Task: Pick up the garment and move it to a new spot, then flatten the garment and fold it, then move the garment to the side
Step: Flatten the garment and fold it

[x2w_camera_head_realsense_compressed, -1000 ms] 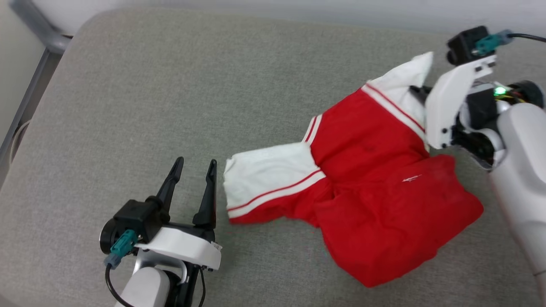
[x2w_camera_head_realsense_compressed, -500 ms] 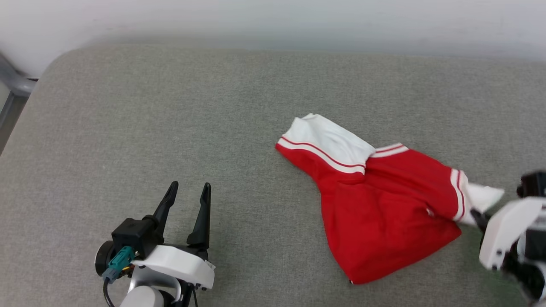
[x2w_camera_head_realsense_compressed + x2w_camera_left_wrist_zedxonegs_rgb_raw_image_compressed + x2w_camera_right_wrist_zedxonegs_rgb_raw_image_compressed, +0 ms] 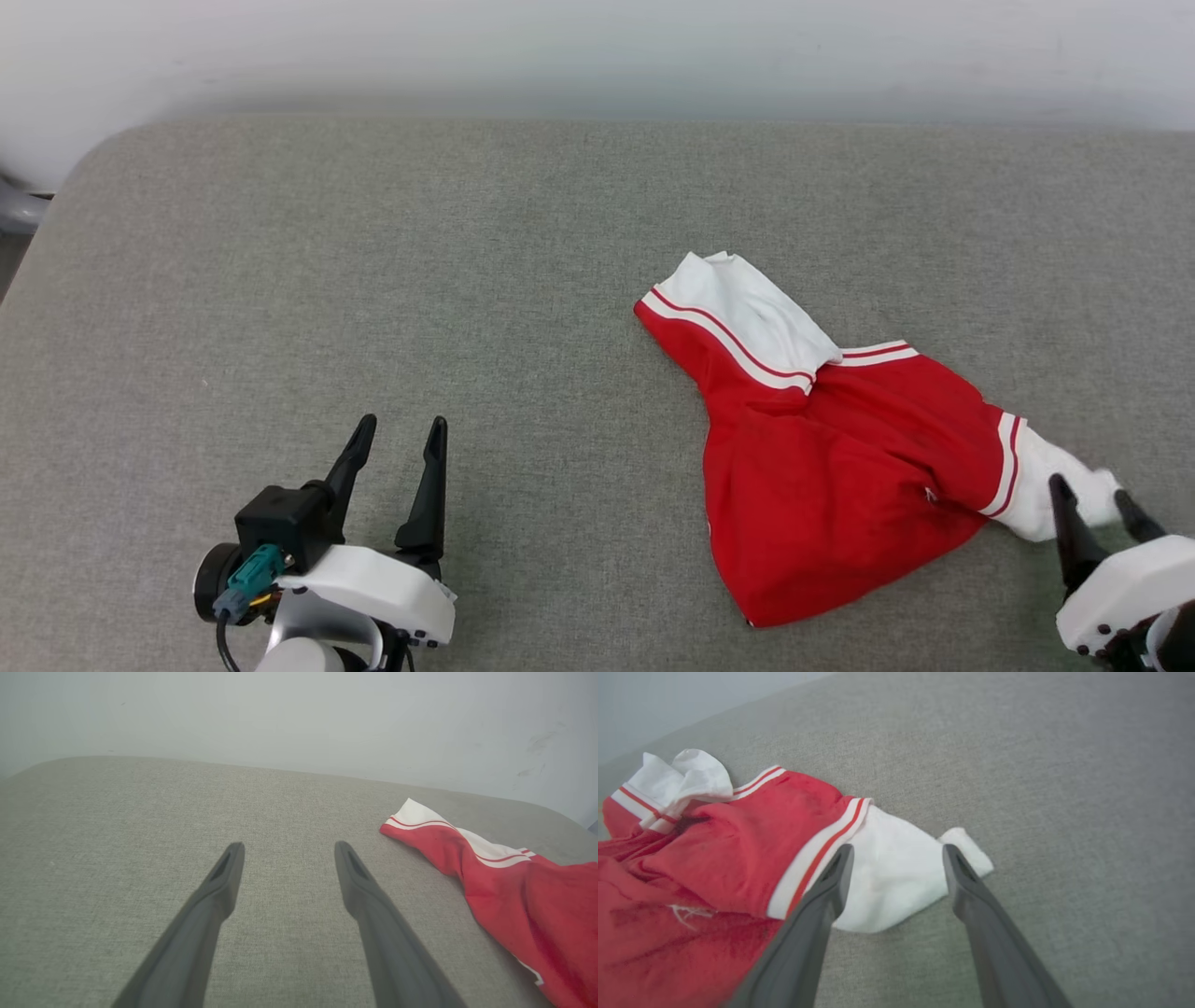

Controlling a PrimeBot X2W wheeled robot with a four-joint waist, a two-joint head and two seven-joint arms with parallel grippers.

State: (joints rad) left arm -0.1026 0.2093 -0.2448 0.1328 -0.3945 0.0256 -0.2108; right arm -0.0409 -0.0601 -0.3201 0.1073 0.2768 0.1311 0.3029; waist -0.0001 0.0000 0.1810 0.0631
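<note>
Garment (image 3: 840, 467) lying crumpled right of centre on the grey cushion (image 3: 420, 280). Its sleeve-to-sleeve axis runs from upper left to lower right, and the hem points toward the bottom edge. Right gripper (image 3: 1089, 493), lower right: jaws spread and empty, at the white sleeve end. Left gripper (image 3: 400, 431), lower left: jaws spread, well apart from the cloth.

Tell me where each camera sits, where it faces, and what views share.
Head view: from the head, down onto the grey surface and garment; left pincer, right pincer, open.
Left wrist view: along left pincer's fingers toward the wall; garment at right.
Right wrist view: along right pincer's fingers, at the garment's white sleeve.
All share the garment.
</note>
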